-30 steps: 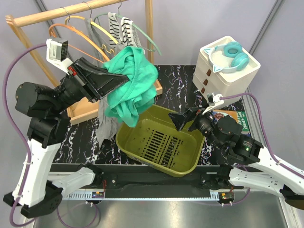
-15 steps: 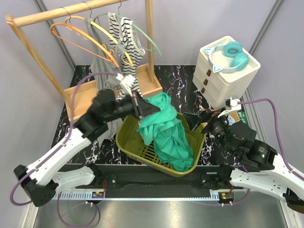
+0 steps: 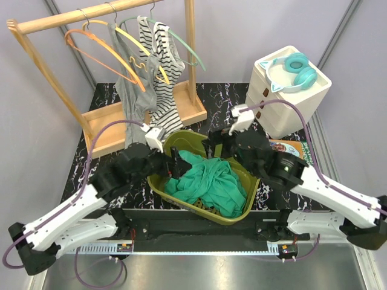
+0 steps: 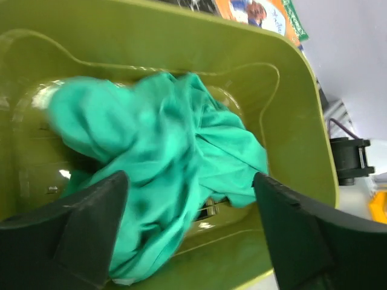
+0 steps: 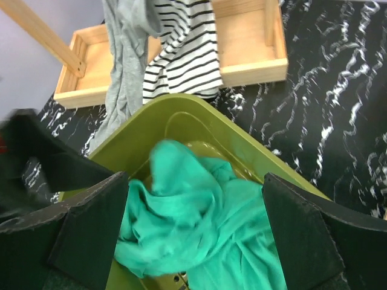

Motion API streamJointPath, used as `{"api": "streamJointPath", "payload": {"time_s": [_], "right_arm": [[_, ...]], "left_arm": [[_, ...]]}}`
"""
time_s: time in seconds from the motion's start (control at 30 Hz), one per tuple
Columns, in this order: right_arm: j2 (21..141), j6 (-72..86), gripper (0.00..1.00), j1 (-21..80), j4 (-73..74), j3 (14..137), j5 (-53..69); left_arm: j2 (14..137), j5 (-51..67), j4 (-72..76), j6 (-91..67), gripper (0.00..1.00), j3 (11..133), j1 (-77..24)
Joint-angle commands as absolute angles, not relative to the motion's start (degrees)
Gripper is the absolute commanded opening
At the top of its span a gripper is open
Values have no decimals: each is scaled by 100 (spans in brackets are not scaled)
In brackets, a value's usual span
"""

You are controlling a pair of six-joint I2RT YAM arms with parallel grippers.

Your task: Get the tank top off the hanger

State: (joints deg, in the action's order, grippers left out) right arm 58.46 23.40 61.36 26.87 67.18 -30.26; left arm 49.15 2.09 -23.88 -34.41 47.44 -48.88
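Black marbled table (image 3: 224, 96) is seen bearing an olive basket (image 3: 240, 212), in which the green tank top (image 3: 208, 181) lies crumpled, apart from the hangers (image 3: 103, 53). Left gripper (image 4: 188, 178) and right gripper (image 5: 193, 178) are held above it, fingers spread wide, nothing gripped.
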Motion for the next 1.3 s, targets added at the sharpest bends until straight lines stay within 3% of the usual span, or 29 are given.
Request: {"api": "streamJointPath", "payload": {"time_s": [0.0,0.33,0.43,0.57,0.87,1.07,1.1,1.2,1.27], "right_arm": [[6406,1522,100,6161,1943,7486,-2769],[8698,422,100,5608,1363,9491,-1532],[9322,405,93,5309,1327,10167,-1275],[10080,27,80,5133,1081,11089,-871],[11759,-615,84,4703,1072,13119,-519],[12488,-563,80,4492,1204,13878,-18],[12533,-536,70,4474,1213,13913,200],[12647,-484,57,4456,1195,14009,623],[12735,-449,41,4456,1195,14097,1000]], "left_arm": [[4053,-518,-2750,-3077,97,4859,-4895],[1322,-1845,-3445,-3155,97,4659,-4887],[811,-1933,-3594,-3156,99,4421,-4896],[677,-1969,-3911,-3173,99,4359,-4895],[369,-1714,-4017,-3313,99,4342,-4887],[159,-1758,-4078,-3252,99,4333,-4895],[150,-1758,-4078,-3235,99,4342,-4887],[132,-1758,-4069,-3226,99,4333,-4887],[132,-1740,-4078,-3208,99,4324,-4887]]}}
